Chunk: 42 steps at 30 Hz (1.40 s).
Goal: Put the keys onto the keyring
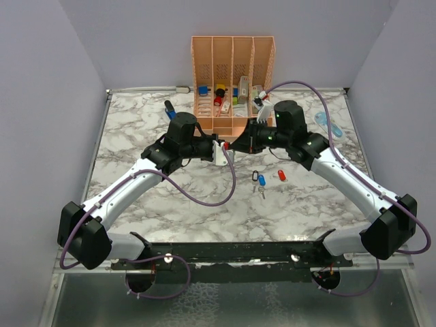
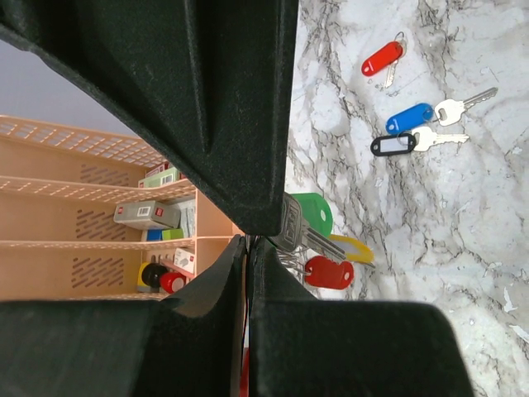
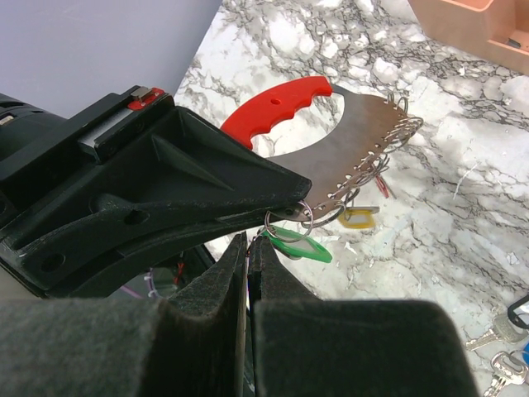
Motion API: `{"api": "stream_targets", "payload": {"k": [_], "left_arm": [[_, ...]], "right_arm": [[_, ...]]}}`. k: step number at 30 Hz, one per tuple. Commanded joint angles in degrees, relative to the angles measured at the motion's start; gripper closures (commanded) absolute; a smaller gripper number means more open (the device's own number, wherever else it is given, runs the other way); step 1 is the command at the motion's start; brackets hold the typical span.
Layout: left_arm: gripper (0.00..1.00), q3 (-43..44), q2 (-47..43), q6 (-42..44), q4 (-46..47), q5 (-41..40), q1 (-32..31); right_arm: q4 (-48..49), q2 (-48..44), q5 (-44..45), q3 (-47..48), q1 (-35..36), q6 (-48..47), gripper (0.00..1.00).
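Red-handled metal keyring [image 3: 277, 107], green, yellow tagged keys [image 3: 302, 246] hanging

I see the organizer [image 1: 233, 82] at the tabletop's [image 1: 136, 129] back; the left gripper [image 1: 221, 154] and right gripper [image 1: 238, 144] meet just before it, with loose keys [image 1: 261, 181] nearer the arm bases, rightward.

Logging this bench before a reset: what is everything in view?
loose keys: three, red, blue, black tags, near centre.
keyring: one, red grip on metal plate, held mid-air.
hung keys: at least three, green, yellow, red tags, on keyring.
organizer: one, peach, far edge, small items inside.
pen-like tool: one, blue, left of organizer.
unclear item: one, pale blue, far right.
table: one, white marble.
left gripper: one, black, shut on keyring.
right gripper: one, black, shut beside hung keys.
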Motion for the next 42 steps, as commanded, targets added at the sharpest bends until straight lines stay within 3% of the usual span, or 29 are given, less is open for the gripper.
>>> {"api": "stream_targets", "payload": {"k": [1,23,30,36,42], "left_arm": [[1.0,1.3,-0.1,-1.0,3.5,2.8,-0.6],[1.0,5.9,-0.1,0.8,-4.5,13.2,-0.6],[1.0,10.4,1.1,-3.6,-6.6,19.1,-0.5],[1.0,11.7,2.2,-14.6,-0.4,22.9,-0.5],[1.0,11.7,2.3,-17.6,-0.2,25.7,-0.5]], "right_arm": [[0.8,-0.5,-1.3,0.6,1.5,0.6,0.99],[-0.4,0.2,-9.7,2.6,1.5,-5.4,0.99],[-0.2,-1.7,-9.8,2.1,1.5,-4.8,0.99],[-2.6,-1.7,-9.4,3.6,1.6,-5.1,0.99],[-5.6,-3.0,-6.3,4.8,1.6,-5.1,0.99]]}}
